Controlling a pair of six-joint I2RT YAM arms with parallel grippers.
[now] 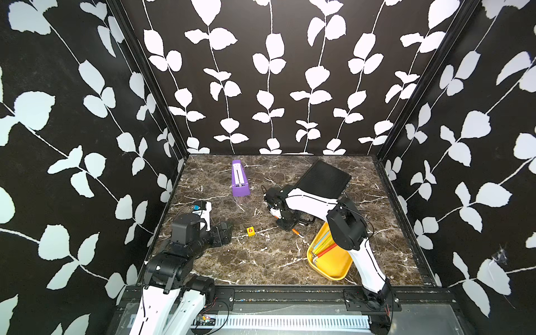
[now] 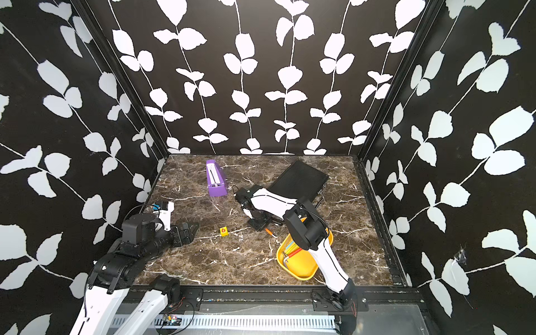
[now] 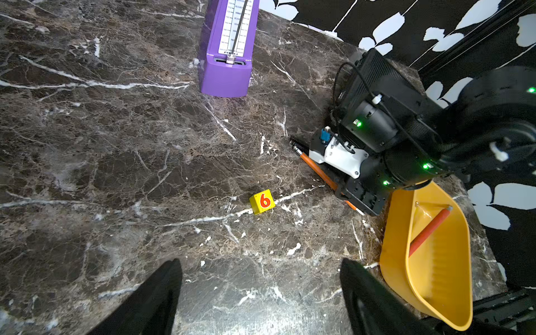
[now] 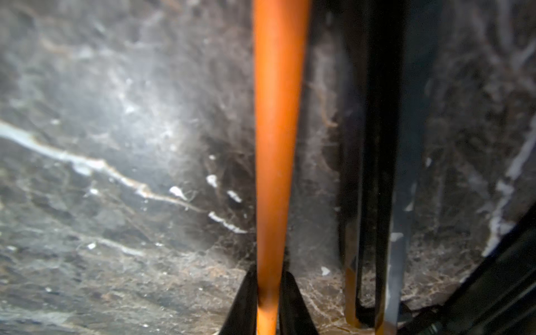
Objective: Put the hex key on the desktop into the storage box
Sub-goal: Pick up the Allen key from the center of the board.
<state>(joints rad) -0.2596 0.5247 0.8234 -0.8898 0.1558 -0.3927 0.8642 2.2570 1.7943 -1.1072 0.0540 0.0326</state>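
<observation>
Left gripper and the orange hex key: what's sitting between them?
Before the hex key, only a yellow cube marked 6; both top views show it.

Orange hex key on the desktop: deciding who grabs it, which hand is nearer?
Right. The right hand clasps the orange hex key on the desktop; the left hand sits open well away, beyond the yellow cube.

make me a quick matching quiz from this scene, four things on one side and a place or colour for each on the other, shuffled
1 metronome
2 number cube
3 orange hex key
4 storage box

a between the jaws of the right gripper
b purple, toward the back wall
c holds a red hex key
d yellow with a red 6

Pairs: 1-b, 2-d, 3-a, 4-c
</observation>
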